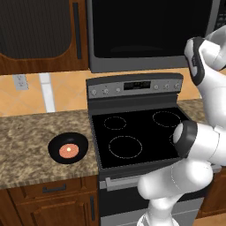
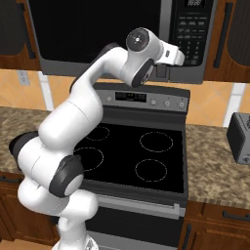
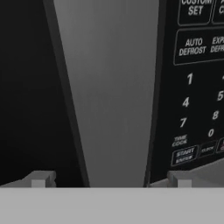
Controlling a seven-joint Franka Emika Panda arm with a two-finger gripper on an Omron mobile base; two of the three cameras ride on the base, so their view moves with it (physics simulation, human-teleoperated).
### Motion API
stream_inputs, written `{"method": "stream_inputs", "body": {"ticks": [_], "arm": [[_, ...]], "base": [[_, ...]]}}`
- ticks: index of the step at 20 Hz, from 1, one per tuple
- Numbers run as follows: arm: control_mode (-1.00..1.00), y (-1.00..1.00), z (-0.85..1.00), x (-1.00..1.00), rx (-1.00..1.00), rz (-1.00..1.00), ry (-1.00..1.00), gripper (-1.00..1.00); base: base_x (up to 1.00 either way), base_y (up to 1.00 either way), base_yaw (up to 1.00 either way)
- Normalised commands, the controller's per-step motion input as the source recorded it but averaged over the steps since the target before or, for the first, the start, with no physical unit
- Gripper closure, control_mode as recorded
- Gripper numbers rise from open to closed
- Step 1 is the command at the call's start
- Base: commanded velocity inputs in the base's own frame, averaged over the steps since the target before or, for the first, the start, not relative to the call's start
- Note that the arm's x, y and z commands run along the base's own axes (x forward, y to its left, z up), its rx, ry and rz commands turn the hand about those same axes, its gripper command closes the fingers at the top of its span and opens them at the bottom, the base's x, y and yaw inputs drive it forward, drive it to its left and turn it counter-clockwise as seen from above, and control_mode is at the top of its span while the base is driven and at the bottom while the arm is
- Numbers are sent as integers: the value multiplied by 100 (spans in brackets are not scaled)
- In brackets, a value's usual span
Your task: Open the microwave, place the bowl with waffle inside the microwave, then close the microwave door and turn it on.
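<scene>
Reaching high over the stove [image 2: 136, 156], the arm has its hand up against the front of the microwave [image 2: 112, 34], at the seam between the door [image 2: 93, 29] and the button panel [image 2: 190, 36]. In the hand view the fingers [image 3: 111, 181] stand wide apart, one tip at the lower left over the black glass and the other at the lower right under the keypad, with the grey bar handle [image 3: 113, 96] running up between them. Nothing is gripped; whether the tips touch the handle cannot be told from here. The handle leans a little in that view, wide at the top and narrower toward the fingers. On the panel to its right the labels read AUTO DEFROST, TIME COOK and START, with number keys between.

The door is shut, its dark glass flush in the grey frame in both base views.

The bowl [image 1: 68, 148] sits on the speckled bench [image 1: 31, 145] left of the stove, well apart from the hand, with the orange-pink waffle [image 1: 68, 151] lying flat at its centre. It stands just beside the stove's left edge, upright and untouched.

In the right base view a grey toaster [image 2: 240, 137] stands on the bench right of the stove. Brown cabinets [image 1: 39, 33] flank the microwave.
</scene>
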Motion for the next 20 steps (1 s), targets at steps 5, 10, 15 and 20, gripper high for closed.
{"method": "stream_inputs", "body": {"ticks": [5, 10, 15, 20], "arm": [[-100, -29, -72, 56, 0, 4, -1, -100], [-100, -10, -99, 86, 0, 11, -14, -100], [-100, 0, -94, 100, 0, 12, -11, 100], [-100, 4, -67, 100, 0, 10, 0, 100]], "base": [[0, 0, 0], [0, 0, 0], [0, 0, 0], [0, 0, 0]]}}
